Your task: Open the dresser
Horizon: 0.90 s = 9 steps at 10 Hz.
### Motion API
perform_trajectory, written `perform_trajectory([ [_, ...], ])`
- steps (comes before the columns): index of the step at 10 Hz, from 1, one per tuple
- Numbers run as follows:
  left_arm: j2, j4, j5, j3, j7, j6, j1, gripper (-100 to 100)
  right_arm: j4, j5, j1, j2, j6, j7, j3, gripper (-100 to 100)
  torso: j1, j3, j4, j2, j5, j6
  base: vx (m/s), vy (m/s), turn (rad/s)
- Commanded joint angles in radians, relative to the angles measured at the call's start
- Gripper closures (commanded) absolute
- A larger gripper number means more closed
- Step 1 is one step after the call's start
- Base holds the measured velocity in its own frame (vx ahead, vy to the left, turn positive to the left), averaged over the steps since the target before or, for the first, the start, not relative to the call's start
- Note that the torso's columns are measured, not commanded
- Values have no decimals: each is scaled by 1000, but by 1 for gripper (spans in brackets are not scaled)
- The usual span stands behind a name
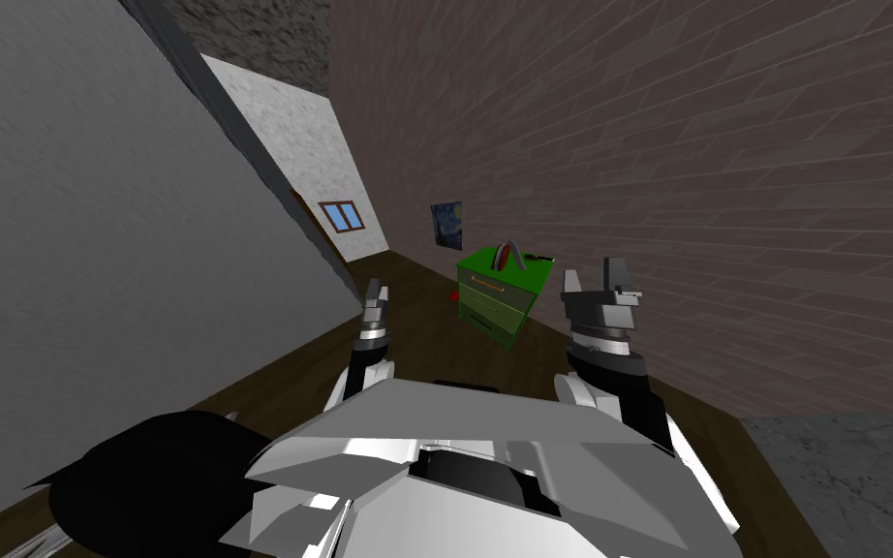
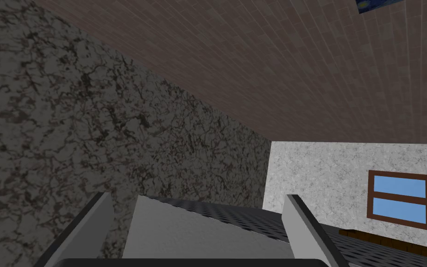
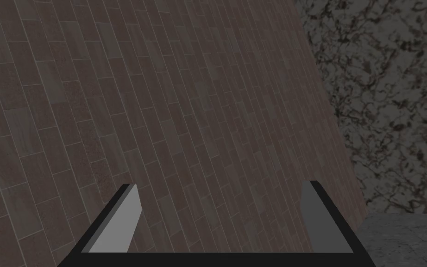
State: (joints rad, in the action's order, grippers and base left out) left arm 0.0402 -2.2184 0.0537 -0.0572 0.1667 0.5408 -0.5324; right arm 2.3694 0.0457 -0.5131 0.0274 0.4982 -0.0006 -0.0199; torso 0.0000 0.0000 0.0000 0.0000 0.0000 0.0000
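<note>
The grey wall (image 1: 96, 242) runs close along my left side, so a careless turn of the base could brush that shoulder against it. The left claw (image 1: 374, 288) is raised in front of my chest with its fingers (image 2: 94, 222) spread and nothing between them.

The green dresser (image 1: 508, 305) stands ahead between the two arms and well apart from both, its back to the brick wall (image 1: 725, 194). I must drive nearer first. A small red thing (image 1: 455, 294) on the floor just beside the dresser could be knocked on the way in. The top drawer's thin handle (image 1: 485, 283) shows, but the lower handles are too small to tell, perhaps there. Thin fingers may slip off so slim a bar, and a hard pull could shake the arched object (image 1: 503, 255) on top.

The right claw (image 1: 593, 274) is also spread and empty, near the brick wall; swinging it outward risks scraping.
</note>
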Motion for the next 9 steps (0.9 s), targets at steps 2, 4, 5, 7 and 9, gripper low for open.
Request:
perform_trajectory([
  [2, 0, 0, 0, 0, 0, 0, 0, 0, 0, 0, 0, 0, 0, 0, 0, 0, 0, -209, 105, 104, 0, 0, 0, 0, 0],
  [4, 0, 0, 0, 0, 0, 0, 0, 0, 0, 0, 0, 0, 0, 0, 0, 0, 0, -497, 249, 248, 0, 0, 0, 0, 0],
  [5, 0, 0, 0, 0, 0, 0, 0, 0, 0, 0, 0, 0, 0, 0, 0, 0, 0, -644, 322, 322, 0, 0, 0, 0, 0],
  [7, 0, 0, 0, 0, 0, 0, 0, 0, 0, 0, 0, 0, 0, 0, 0, 0, 0, -939, 470, 470, 0, 0, 0, 0, 0],
  [9, 0, 0, 0, 0, 0, 0, 0, 0, 0, 0, 0, 0, 0, 0, 0, 0, 0, -1234, 617, 618, 0, 0, 0, 0, 0],
])
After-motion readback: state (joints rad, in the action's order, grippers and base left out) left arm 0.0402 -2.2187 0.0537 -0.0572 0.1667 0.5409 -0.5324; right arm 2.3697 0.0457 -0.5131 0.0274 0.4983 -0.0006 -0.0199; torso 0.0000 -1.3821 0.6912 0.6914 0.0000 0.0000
